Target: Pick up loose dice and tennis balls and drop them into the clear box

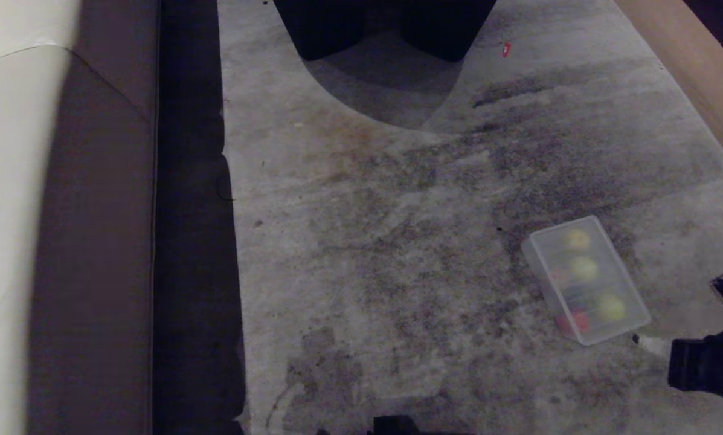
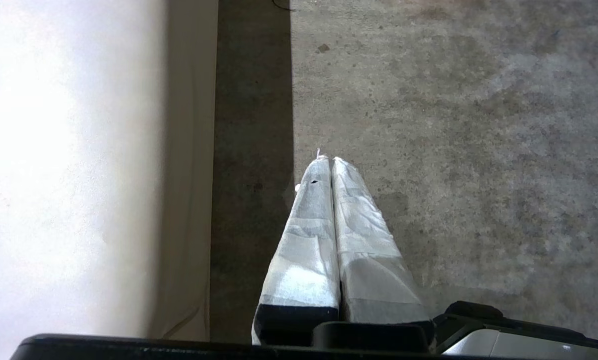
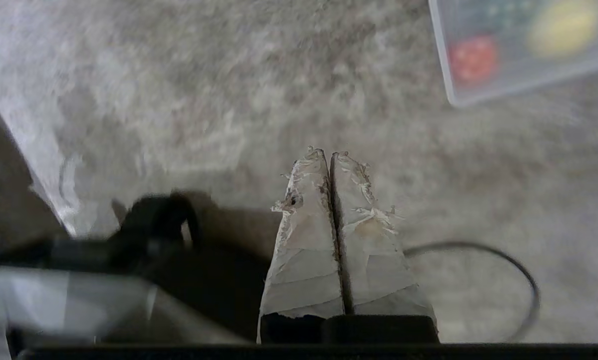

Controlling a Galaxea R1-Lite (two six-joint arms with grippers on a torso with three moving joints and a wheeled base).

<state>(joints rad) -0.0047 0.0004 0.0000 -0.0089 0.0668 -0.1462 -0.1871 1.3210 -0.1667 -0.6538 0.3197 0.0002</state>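
Head view is showing the clear box (image 1: 584,279) lying on the stained concrete floor (image 1: 385,254), toward the near right. It is a shallow translucent tub with rounded corners, its long side running diagonally from far-left to near-right, and it is sitting with blurred coloured shapes inside: three yellow-green rounds in a row along its right side, probably the tennis balls (image 1: 583,267) with a yellow die among them, though the haze is making them hard to separate. A red die (image 1: 572,321) is glowing at the near-left corner.

The right gripper (image 3: 330,156) is hanging near and to the right of the box, just apart from it, its taped fingers pressed together and gripping nothing. The left gripper (image 2: 327,161) is hanging over the floor beside a pale sofa (image 2: 69,165), fingers likewise closed and empty.
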